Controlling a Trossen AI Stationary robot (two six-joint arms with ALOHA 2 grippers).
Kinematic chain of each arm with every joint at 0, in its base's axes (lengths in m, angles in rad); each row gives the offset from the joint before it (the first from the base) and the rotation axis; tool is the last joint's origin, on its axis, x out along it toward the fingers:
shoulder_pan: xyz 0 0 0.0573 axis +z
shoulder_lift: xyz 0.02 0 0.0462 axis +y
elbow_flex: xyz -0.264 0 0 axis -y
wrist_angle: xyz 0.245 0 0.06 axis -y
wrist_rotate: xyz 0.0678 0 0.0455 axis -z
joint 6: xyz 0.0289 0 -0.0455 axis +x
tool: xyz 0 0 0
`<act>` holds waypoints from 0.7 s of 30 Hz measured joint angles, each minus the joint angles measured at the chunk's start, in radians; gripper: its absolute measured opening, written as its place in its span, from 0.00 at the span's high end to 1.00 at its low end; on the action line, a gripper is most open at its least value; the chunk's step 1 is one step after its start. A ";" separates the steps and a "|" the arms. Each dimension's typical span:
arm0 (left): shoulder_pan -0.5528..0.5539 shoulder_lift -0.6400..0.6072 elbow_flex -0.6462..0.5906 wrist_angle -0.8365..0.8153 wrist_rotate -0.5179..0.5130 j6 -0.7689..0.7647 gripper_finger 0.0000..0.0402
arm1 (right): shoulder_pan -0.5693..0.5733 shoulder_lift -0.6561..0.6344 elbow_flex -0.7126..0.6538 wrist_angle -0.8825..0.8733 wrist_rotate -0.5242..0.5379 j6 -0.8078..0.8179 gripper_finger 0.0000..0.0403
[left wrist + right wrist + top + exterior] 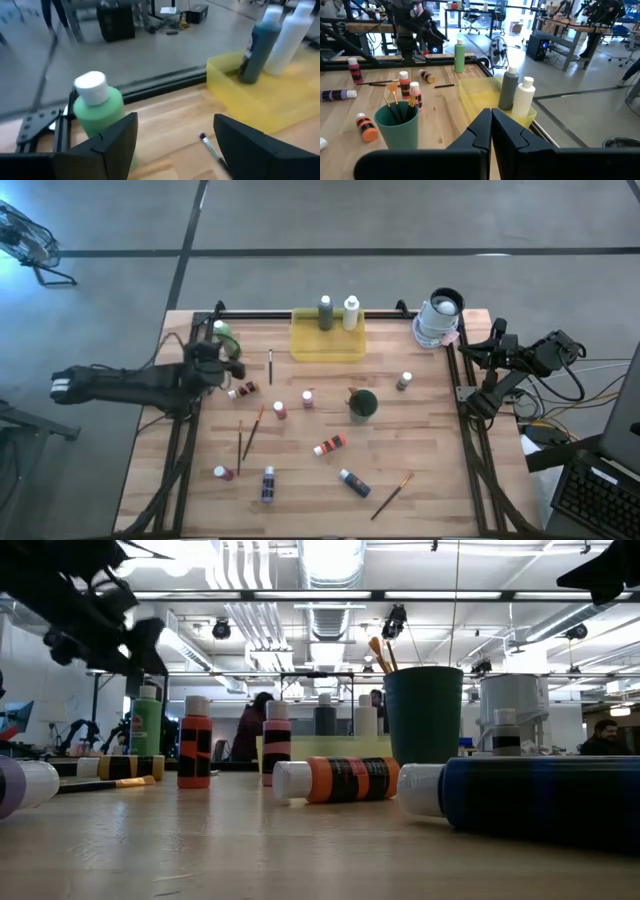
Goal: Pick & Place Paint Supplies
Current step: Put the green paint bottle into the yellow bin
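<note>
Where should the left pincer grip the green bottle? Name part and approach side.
Grip the green bottle round its body below the white cap, coming level from the table's middle: it stands upright by the back rail. The open left pincer has it beside one finger, not between. The right pincer waits shut at the right edge.

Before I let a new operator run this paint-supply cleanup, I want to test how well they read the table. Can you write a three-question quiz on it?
1. True or false: the translucent yellow rectangular tray holds two upright bottles.
2. Which thing stands nearest the left gripper? A) the green white-capped paint bottle B) the dark green round cup C) the orange black-banded bottle lying on its side
3. Fill in: the right gripper, parked at the table's right edge, has its jaws ____.

Key: 1 true; 2 A; 3 shut.
</note>
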 joint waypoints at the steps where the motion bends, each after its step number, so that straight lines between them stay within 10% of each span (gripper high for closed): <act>1: 0.000 0.002 -0.026 0.051 -0.011 0.041 0.34 | 0.000 0.000 0.000 0.000 0.000 0.000 0.98; 9: 0.003 0.000 -0.089 0.137 -0.272 0.093 0.34 | 0.000 0.000 0.000 0.000 0.000 0.000 0.98; 21: 0.095 0.000 -0.122 0.149 -0.283 0.085 0.35 | 0.000 0.000 0.000 0.000 0.000 0.000 0.98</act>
